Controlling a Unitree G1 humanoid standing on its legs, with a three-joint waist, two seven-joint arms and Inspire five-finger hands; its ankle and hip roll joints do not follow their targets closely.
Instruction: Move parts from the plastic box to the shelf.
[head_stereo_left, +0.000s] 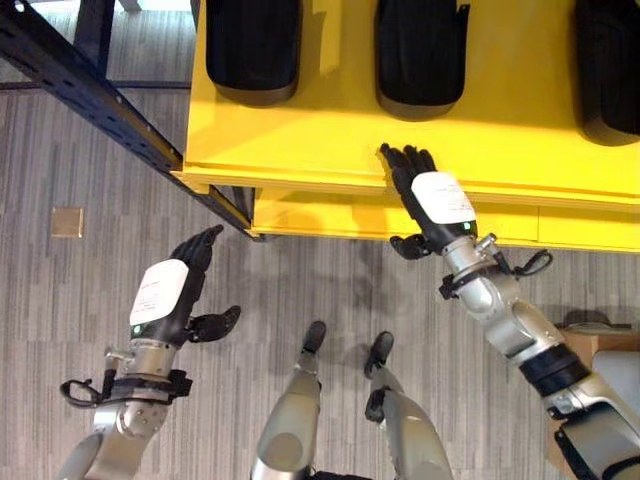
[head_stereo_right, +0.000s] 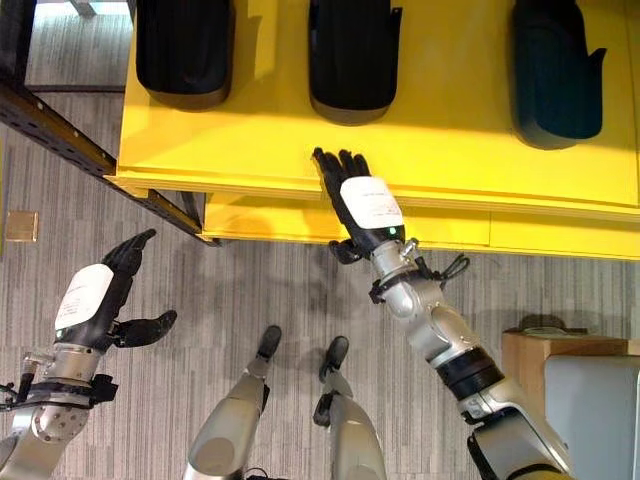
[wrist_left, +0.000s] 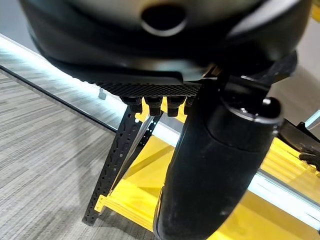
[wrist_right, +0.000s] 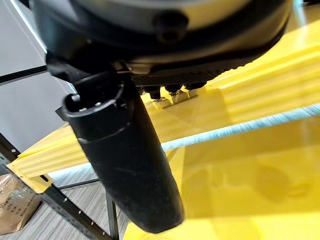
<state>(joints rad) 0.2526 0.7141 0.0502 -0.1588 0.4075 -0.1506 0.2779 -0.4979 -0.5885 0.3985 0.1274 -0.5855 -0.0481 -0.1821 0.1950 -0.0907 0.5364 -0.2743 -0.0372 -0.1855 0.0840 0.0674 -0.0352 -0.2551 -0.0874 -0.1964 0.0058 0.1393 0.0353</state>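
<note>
Yellow shelf, three black parts: our right hand empty, flat-fingered at the edge, left hand relaxed; we withdraw level, clearing the parts.

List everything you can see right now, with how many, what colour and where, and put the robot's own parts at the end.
Parts: three, black, in a row on the top shelf board, away from both hands.
Shelf: one, yellow boards, a lower board under the top one's front edge, on a dark perforated metal frame.
Floor plate: one, brass-coloured, set in the grey floor left of the shelf.
Cardboard box: one, brown, at the right by the right arm.
Right hand: dark, fingers straight, lying flat on the shelf's front edge, holding nothing.
Left hand: dark, open, above the floor, holding nothing.
</note>
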